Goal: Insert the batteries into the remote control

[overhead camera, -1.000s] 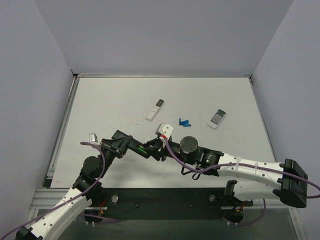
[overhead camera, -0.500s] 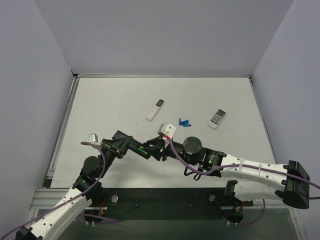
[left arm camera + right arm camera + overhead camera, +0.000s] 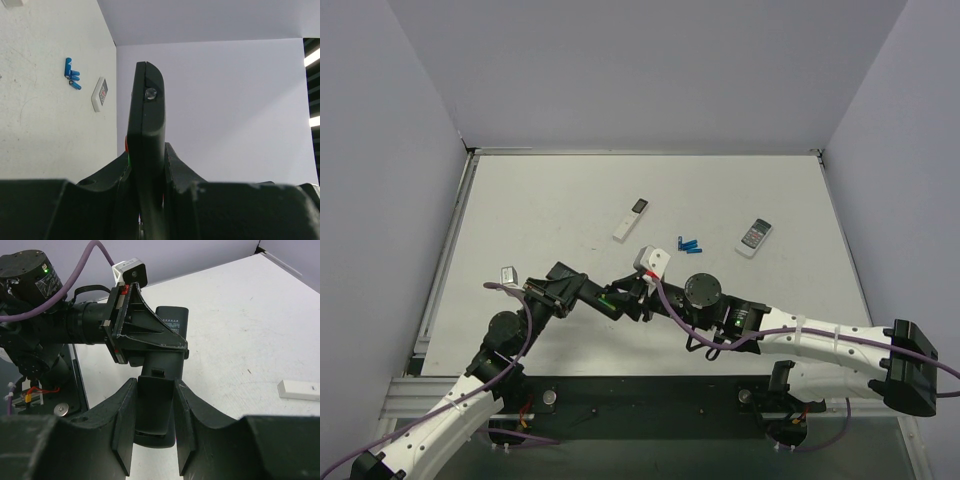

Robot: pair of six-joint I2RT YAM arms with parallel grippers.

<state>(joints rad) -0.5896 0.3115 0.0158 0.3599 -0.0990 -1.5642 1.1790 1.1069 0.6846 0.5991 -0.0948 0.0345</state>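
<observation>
The remote control (image 3: 621, 300), long and black, hangs well above the table between both arms. My left gripper (image 3: 582, 278) is shut on its middle; in the left wrist view the remote (image 3: 146, 115) stands edge-on between the jaws (image 3: 146, 155), red and green buttons peeking out. My right gripper (image 3: 639, 296) is shut on the remote's other end. In the right wrist view its fingers (image 3: 155, 385) press both sides of the battery cover (image 3: 155, 402) on the remote's back (image 3: 169, 322). The batteries are on the table.
Four blue cells (image 3: 689, 244) (image 3: 72, 76) lie at mid table. A slim white stick remote (image 3: 631, 219) (image 3: 299, 389) lies to their left, and a short white remote with a grey keypad (image 3: 754, 237) (image 3: 100, 93) to their right. Grey walls enclose the table.
The right arm shifted slightly, and the remote with both grippers barely moved. Both grips are unchanged.
</observation>
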